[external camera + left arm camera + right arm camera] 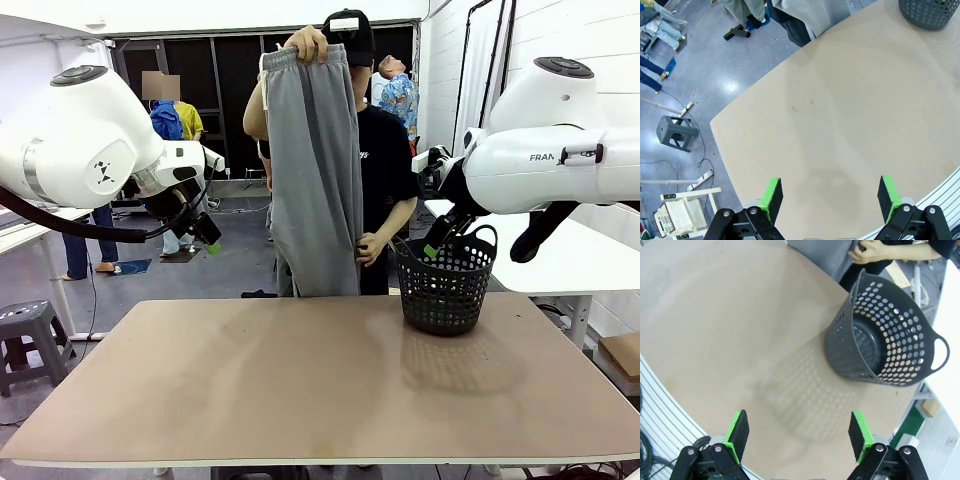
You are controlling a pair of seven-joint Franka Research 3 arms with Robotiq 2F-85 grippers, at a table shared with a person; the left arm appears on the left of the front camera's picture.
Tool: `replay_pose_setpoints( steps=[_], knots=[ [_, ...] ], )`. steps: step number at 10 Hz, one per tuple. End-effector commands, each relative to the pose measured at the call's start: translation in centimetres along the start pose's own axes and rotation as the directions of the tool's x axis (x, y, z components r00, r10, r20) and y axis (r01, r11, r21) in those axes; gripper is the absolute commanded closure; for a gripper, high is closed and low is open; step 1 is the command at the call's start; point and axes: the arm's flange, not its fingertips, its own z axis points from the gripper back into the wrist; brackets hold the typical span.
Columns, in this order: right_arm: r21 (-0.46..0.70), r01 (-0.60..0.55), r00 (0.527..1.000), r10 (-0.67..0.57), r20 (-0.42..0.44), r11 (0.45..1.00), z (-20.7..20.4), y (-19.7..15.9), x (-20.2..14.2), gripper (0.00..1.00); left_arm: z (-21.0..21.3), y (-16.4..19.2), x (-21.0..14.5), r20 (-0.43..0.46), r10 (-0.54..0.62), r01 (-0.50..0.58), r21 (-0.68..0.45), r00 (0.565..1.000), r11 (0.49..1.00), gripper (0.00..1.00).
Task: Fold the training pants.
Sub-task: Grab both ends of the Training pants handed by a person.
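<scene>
A person at the far side of the table holds the light grey training pants [313, 170] up by the waistband with one raised hand; the other hand [370, 246] grips the lower edge. The pants hang vertically above the table's far edge, and their lower part [810, 15] shows at the top of the left wrist view. My left gripper [205, 240] hovers open at the far left, well above the table, with nothing between its green pads [771, 197]. My right gripper [432, 246] hangs open beside the basket, also empty, pads [738, 432] wide apart.
A black mesh basket [445, 285] stands empty on the table's far right [880, 347]. The tan tabletop [320, 370] is bare in the middle and front. A grey stool [28, 335] stands on the floor at the left. Other people stand in the background.
</scene>
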Motion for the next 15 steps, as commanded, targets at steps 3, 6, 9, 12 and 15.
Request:
replay_pose_setpoints(
  steps=[3, 6, 9, 12, 15],
  knots=[
    [0.001, 0.002, 1.000, -0.002, 0.000, 1.000, 0.10, -0.16, 0.08, 0.00, -0.02, 0.03, 0.10, 0.000, 0.000, 0.000, 0.000, 1.000, 1.000, 0.00],
    [0.001, 0.002, 1.000, -0.002, 0.000, 1.000, 0.10, -0.16, 0.08, 0.00, -0.02, 0.03, 0.10, 0.000, 0.000, 0.000, 0.000, 1.000, 1.000, 0.00],
    [0.001, 0.002, 1.000, -0.002, 0.000, 1.000, 0.10, -0.16, 0.08, 0.00, -0.02, 0.03, 0.10, 0.000, 0.000, 0.000, 0.000, 1.000, 1.000, 0.00],
    [0.001, 0.002, 1.000, -0.002, 0.000, 1.000, 0.10, -0.16, 0.08, 0.00, -0.02, 0.03, 0.10, 0.000, 0.000, 0.000, 0.000, 1.000, 1.000, 0.00],
    [0.001, 0.002, 1.000, -0.002, 0.000, 1.000, 0.10, -0.16, 0.08, 0.00, -0.02, 0.03, 0.10, 0.000, 0.000, 0.000, 0.000, 1.000, 1.000, 0.00]
  ],
)
